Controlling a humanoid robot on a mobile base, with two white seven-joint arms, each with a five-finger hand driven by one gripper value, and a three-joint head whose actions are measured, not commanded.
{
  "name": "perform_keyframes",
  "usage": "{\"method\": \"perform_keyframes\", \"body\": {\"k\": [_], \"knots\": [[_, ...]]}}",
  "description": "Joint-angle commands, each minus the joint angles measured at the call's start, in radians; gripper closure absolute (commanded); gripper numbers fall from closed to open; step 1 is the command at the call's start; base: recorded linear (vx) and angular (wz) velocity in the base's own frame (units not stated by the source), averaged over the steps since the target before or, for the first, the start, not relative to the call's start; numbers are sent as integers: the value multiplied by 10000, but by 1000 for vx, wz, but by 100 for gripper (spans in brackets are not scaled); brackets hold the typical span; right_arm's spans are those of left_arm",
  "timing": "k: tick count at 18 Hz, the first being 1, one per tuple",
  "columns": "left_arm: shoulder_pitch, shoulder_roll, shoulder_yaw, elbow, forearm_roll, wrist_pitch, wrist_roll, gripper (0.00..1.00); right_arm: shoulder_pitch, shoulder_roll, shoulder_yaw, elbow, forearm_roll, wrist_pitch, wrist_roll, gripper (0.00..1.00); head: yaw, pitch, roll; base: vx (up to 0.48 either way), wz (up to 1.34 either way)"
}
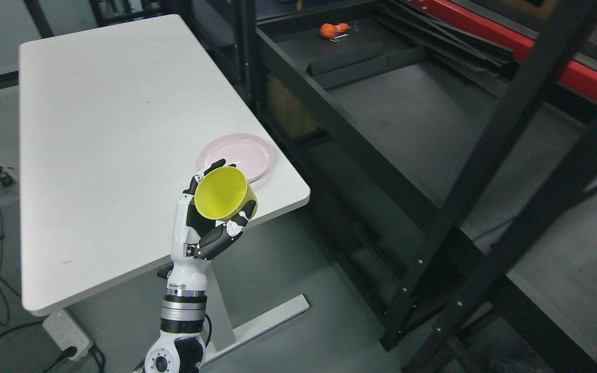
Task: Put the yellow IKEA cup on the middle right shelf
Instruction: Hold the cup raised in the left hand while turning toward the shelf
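**Cup in hand, carry to shelf pending**

Left hand (210, 217) is gripping the yellow cup (224, 193), fingers wrapping its body from behind and below. Cup is tilting, mouth facing up toward the camera, interior showing empty. It is sitting above the near right corner of the white table (112, 129), just near of the pink plate (238, 155), which is lying flat close to the table's right edge. Right arm is not showing.

The black shelving unit (381, 129) is standing to the right, across a floor gap from the table. A wide dark shelf surface (433, 119) is lying open; a small orange object (329, 29) is resting at its far end. Diagonal uprights (490, 150) are crossing the near side.

Judgement: transport is the step in hand. Doing it well likely means swinging the cup rightward between the uprights, levelling it upright before lowering, and keeping the grip firm until the base is seating flat. Which level counts as the middle one cannot be told from here.
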Motion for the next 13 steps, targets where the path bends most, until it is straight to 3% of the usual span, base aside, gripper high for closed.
{"method": "perform_keyframes", "body": {"k": [1, 13], "knots": [[14, 175, -321, -374, -1, -17, 3, 99, 138, -175, 169, 0, -245, 5, 8, 1, 0, 0, 0, -291, -947], [-16, 175, -1100, -390, -1, -308, 3, 99, 138, -175, 169, 0, -245, 5, 8, 1, 0, -1, 0, -213, -1164]]}}
